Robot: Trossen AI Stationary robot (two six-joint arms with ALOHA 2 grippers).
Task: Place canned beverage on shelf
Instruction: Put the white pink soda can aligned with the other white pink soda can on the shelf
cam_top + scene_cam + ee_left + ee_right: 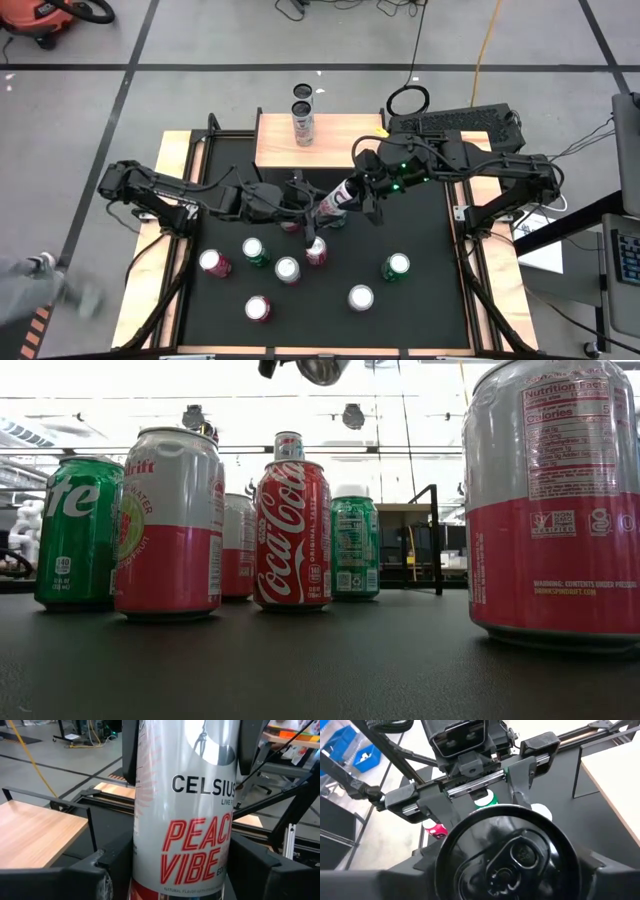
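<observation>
Both grippers meet on one tall Celsius can [338, 197], held tilted in the air just in front of the shelf [320, 140]. Right gripper [362, 190] has its fingers closed on the can's top end, as its wrist view shows [506, 854]. Left gripper [312, 207] has its fingers either side of the can's lower body [184, 820], partly open; actual contact cannot be told. On the shelf two slim cans stand upright. Below the held can, several cans stand on the black table [430, 270], among them a Coca-Cola can [292, 534].
</observation>
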